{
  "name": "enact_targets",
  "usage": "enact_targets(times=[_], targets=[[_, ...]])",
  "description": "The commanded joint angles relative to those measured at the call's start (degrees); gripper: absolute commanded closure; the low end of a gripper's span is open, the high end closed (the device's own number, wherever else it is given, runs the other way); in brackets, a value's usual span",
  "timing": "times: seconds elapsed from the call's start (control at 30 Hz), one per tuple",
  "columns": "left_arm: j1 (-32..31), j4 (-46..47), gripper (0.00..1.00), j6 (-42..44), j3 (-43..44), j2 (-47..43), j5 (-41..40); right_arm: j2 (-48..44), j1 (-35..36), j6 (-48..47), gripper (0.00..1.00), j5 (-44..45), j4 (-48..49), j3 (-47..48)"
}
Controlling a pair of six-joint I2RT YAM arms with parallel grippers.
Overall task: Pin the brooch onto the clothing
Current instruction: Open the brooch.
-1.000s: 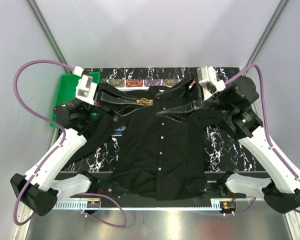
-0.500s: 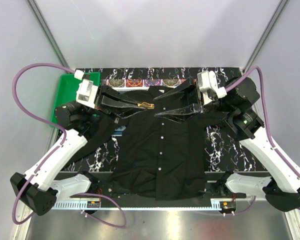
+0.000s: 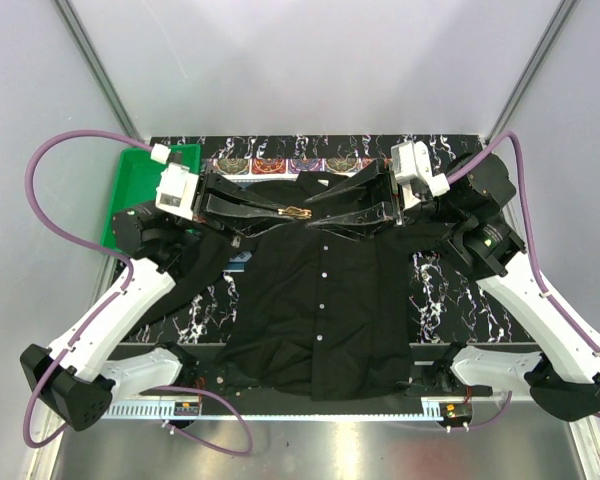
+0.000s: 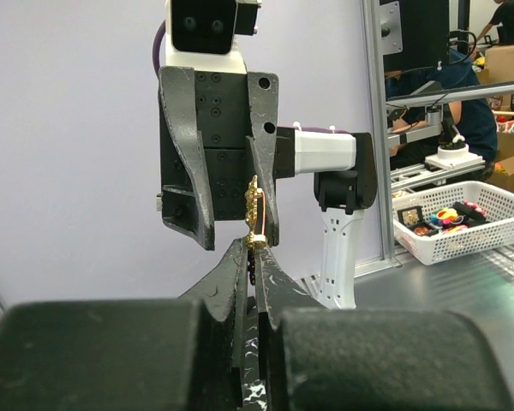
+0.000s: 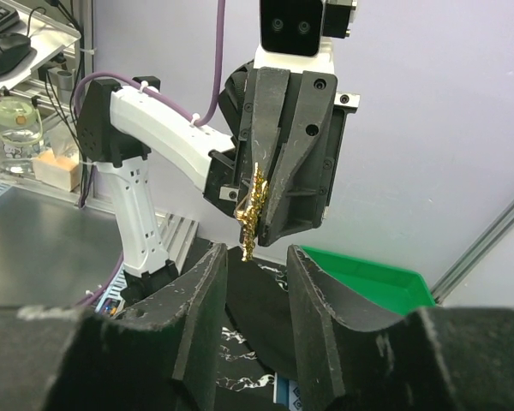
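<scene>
The brooch (image 5: 253, 205), a small gold leafy sprig with a jagged outline, is clamped end-on in the left pincer (image 4: 254, 250). It is held above the collar of the black shirt (image 3: 325, 300), toward the far edge of the surface (image 3: 202, 302). The right pincer (image 5: 257, 257) faces it, fingers apart, with the brooch's free tip at their gap.

The brooch (image 4: 255, 214) at the tips of the left claw (image 4: 253, 257) looks like gold-coloured metal, bright and glossy, with a finely ridged surface. Both that claw and the right claw (image 5: 255, 261) have matt black plastic fingers, slightly grainy, with pale scuffs along the edges. Beneath the claws, the shirt (image 3: 320, 300) is soft, matt black cloth with small, smooth white buttons (image 3: 323, 273). Behind the left claw, the tray (image 3: 130, 190) is smooth green plastic with a slight sheen.
</scene>
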Motion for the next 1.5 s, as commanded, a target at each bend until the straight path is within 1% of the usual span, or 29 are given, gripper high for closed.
enact_targets(times=[0.0, 0.03, 0.23, 0.43, 0.57, 0.63, 0.7, 0.73, 0.77, 0.8, 0.83, 0.87, 0.97, 1.03, 1.13, 1.27, 1.33, 1.4, 1.47], targets=[[-0.4, 0.6, 1.0, 3.8, -0.3, -0.4, 0.0, -0.1, 0.8, -0.1, 0.6, 1.3, 1.9, 2.5], [-0.5, 0.4, 1.0, 4.5, -0.5, -0.5, -0.1, -0.1, 0.7, -0.2, 0.62, 1.2, 1.8, 2.4], [-0.8, -1.5, 1.0, 6.2, -0.7, -0.8, -0.6, -0.2, 0.7, -0.3, 0.64, 1.4, 1.8, 2.6], [-1.0, -3.1, 1.0, 7.6, -0.7, -1.3, -1.0, -0.4, 0.7, -0.5, 0.72, 1.5, 1.0, 2.4], [-1.0, -3.8, 1.0, 9.1, -0.7, -1.7, -1.1, -0.6, 0.8, -1.0, 0.73, 1.6, 0.4, 2.3], [-1.0, -4.1, 1.0, 9.9, -0.7, -2.0, -1.2, -0.6, 0.8, -1.4, 0.71, 1.8, -0.6, 2.3], [-1.0, -3.8, 1.0, 9.3, -0.6, -2.0, -1.7, -0.7, 0.9, -2.4, 0.64, 2.1, -1.4, 2.1], [-1.0, -3.3, 1.0, 8.4, -0.5, -1.9, -2.0, -0.7, 1.0, -2.6, 0.58, 2.3, -2.1, 1.8], [-1.0, -3.1, 1.0, 8.3, -0.4, -2.0, -2.1, -1.0, 1.0, -3.2, 0.55, 2.5, -2.3, 1.8], [-1.0, -2.8, 1.0, 8.2, -0.4, -2.1, -2.0, -0.9, 1.0, -3.7, 0.55, 2.8, -2.3, 1.7], [-1.0, -2.4, 1.0, 7.7, -0.4, -2.1, -1.9, -1.1, 1.0, -4.1, 0.55, 3.4, -2.3, 1.6], [-1.0, -2.2, 1.0, 7.5, -0.3, -2.1, -1.9, -1.2, 1.0, -4.4, 0.6, 3.6, -4.0, 1.4], [-1.0, -1.8, 1.0, 6.8, -0.3, -2.2, -1.4, -1.4, 1.0, -4.2, 0.68, 4.0, -3.9, 1.4], [-1.0, -1.6, 1.0, 6.8, -0.4, -2.2, -1.2, -1.3, 1.0, -4.1, 0.71, 4.4, -3.8, 1.4], [-1.0, -1.4, 1.0, 6.7, -0.1, -2.1, -1.2, -1.3, 1.0, -4.3, 0.72, 4.3, -3.9, 1.4], [-1.0, -1.5, 1.0, 6.8, 0.0, -2.0, -0.9, -1.0, 0.9, -4.0, 0.78, 4.4, -3.5, 1.9], [-1.1, -2.1, 1.0, 7.3, -0.2, -2.0, -0.9, -0.8, 0.9, -3.6, 0.82, 4.4, -3.2, 2.2], [-1.2, -2.7, 0.97, 7.7, -0.8, -2.2, -0.8, -0.8, 1.0, -3.5, 0.92, 4.3, -3.2, 2.4], [-1.2, -3.5, 0.89, 8.6, -1.4, -2.5, -0.7, -0.9, 1.0, -3.6, 0.95, 4.8, -3.2, 2.3]])
